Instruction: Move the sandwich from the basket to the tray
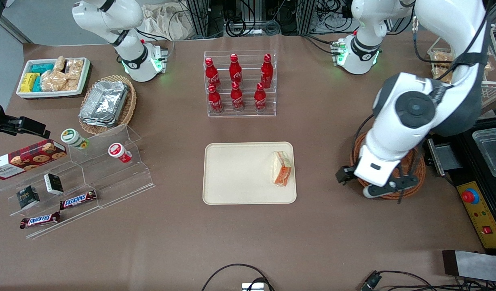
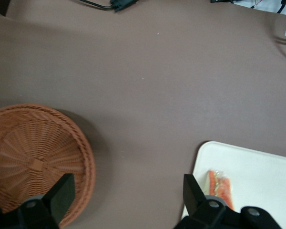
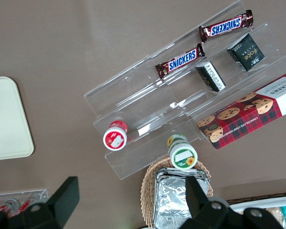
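The sandwich (image 1: 281, 168) lies flat on the tray (image 1: 239, 173), against the tray's rim on the edge that faces the basket (image 1: 413, 178), its orange-and-green cut edge showing through the clear wrap. In the left wrist view the same sandwich (image 2: 220, 188) sits just inside the tray (image 2: 257, 171) rim, partly hidden by one finger (image 2: 193, 191).

The pincer (image 2: 128, 191) is released: its two dark fingers stand wide apart with nothing between them but bare brown tabletop (image 2: 148, 76). It hovers near the basket's rim, on the side toward the tray. From the front the pincer (image 1: 387, 190) is mostly covered by the arm's white wrist, so its height above the tabletop (image 1: 248, 242) is hard to judge; it appears to hang high over the basket's edge nearest the tray.

The basket shows only woven wicker in the wrist view, as far as its visible part goes.

Farther from the front camera than the tray stands a clear rack of red cola bottles (image 1: 238, 83).
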